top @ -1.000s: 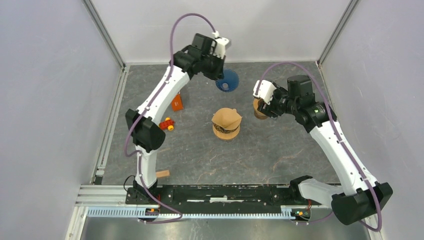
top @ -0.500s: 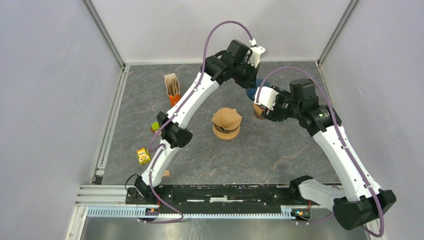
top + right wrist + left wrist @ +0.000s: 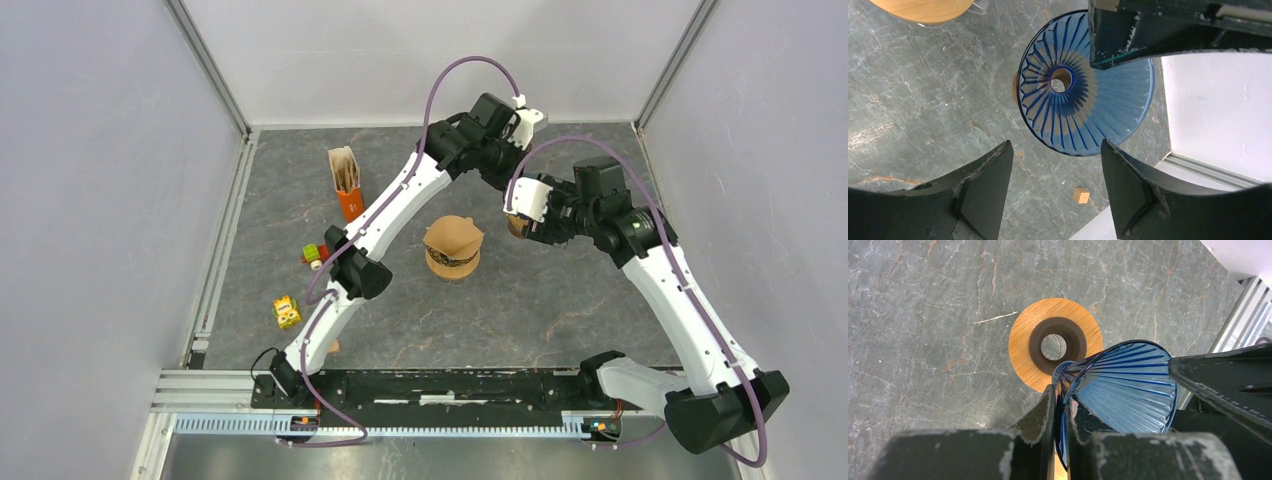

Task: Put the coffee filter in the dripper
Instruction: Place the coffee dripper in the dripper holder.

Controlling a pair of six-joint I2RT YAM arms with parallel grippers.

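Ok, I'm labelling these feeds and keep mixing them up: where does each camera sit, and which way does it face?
Top: above and behind the bases, looking down on the table; left arm and right arm both show.
Left wrist: on the left arm, looking down past the left gripper, shut on the rim of the dripper, above a wooden ring.
Right wrist: looking down through the open right gripper at the dripper.
Shared: both wrist views show the dripper.

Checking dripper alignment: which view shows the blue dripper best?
Right wrist: the blue dripper shows nearly whole, ribs and centre hole facing the camera. Left wrist shows it side-on, rim pinched in the left claw. Top external: hidden behind the arms.
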